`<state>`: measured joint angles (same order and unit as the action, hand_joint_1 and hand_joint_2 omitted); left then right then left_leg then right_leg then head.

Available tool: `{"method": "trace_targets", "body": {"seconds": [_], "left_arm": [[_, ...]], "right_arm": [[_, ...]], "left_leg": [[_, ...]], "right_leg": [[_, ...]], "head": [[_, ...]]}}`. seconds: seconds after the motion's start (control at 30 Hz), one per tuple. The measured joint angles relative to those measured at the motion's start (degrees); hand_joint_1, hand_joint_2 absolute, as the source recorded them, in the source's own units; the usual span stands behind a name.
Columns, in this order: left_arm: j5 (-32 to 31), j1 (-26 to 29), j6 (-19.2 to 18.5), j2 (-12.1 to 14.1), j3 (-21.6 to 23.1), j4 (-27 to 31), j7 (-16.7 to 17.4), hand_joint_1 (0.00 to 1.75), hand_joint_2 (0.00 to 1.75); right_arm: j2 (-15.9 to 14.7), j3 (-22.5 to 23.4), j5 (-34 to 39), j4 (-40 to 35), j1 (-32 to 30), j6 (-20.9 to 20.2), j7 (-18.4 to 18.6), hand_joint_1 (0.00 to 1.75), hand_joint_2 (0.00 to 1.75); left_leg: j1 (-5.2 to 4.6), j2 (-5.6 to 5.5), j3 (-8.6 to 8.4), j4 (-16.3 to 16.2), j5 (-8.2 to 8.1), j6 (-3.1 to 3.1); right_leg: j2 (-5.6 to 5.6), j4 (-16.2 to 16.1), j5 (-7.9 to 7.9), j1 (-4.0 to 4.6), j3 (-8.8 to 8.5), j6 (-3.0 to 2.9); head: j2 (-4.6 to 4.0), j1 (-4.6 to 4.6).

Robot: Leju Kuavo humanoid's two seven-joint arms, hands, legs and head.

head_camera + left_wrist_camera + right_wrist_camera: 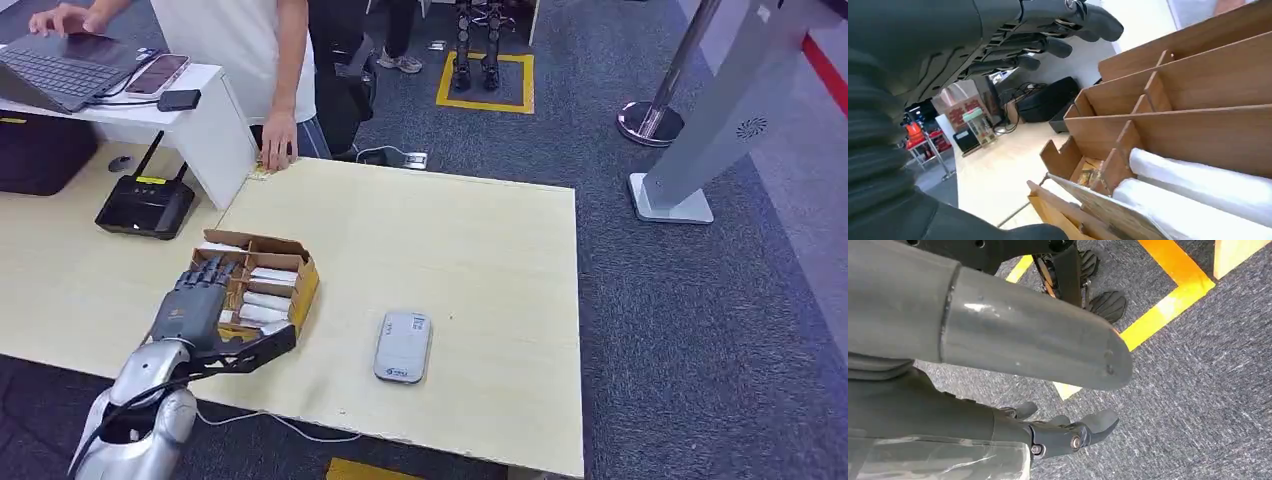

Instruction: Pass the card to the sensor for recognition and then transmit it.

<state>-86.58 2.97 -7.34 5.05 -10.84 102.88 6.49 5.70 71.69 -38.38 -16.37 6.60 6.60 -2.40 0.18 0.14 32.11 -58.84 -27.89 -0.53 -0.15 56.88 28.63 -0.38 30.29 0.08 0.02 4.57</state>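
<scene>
Your left robot hand point(200, 300) sits in the lower left of the head view, dark jointed fingers stretched out flat and apart over the near end of the cardboard box point(262, 280), holding nothing. In the left wrist view the same fingers point(1048, 47) reach straight out, spread above the box's brown partitions point(1128, 140). The silver forearm behind the hand is smooth and rounded, with a black cable running along it.

Your right robot hand point(1063, 432) hangs over grey carpet point(1198, 390) crossed by yellow tape; its dark fingers are lightly curled with nothing between them, but you cannot tell from this angle how far they are closed.

The box is a shallow tray of raw corrugated cardboard, cut into slots by thin dividers. White cards point(262, 305) lie stacked in the slots on its right side, just beside the left hand's fingers; up close they look wrapped in glossy white film point(1198, 175).

To the right of the box, apart from it, the sensor point(403, 346) lies flat on the pale wood-grain desk point(450, 240): a rounded grey-white rectangular pad.

In the upper left, a black router point(146, 205) with two antennas stands on the desk, and a person's hand point(277, 140) rests on the desk's far edge.
</scene>
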Motion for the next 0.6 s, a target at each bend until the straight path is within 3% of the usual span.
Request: {"method": "trace_targets", "body": {"seconds": [0.6], "left_arm": [[0.72, -2.26, -0.44, -1.57, -0.09, -2.71, -3.58, 0.0, 1.75]], "right_arm": [[-0.07, -0.11, -0.07, 0.0, 0.04, -0.37, -0.09, 0.0, 0.0]], "left_leg": [[0.0, 0.01, -0.01, 0.0, 0.0, 0.0]], "right_leg": [[0.01, 0.0, 0.0, 0.0, 0.01, 0.0]], "head": [[0.0, -0.02]]}}
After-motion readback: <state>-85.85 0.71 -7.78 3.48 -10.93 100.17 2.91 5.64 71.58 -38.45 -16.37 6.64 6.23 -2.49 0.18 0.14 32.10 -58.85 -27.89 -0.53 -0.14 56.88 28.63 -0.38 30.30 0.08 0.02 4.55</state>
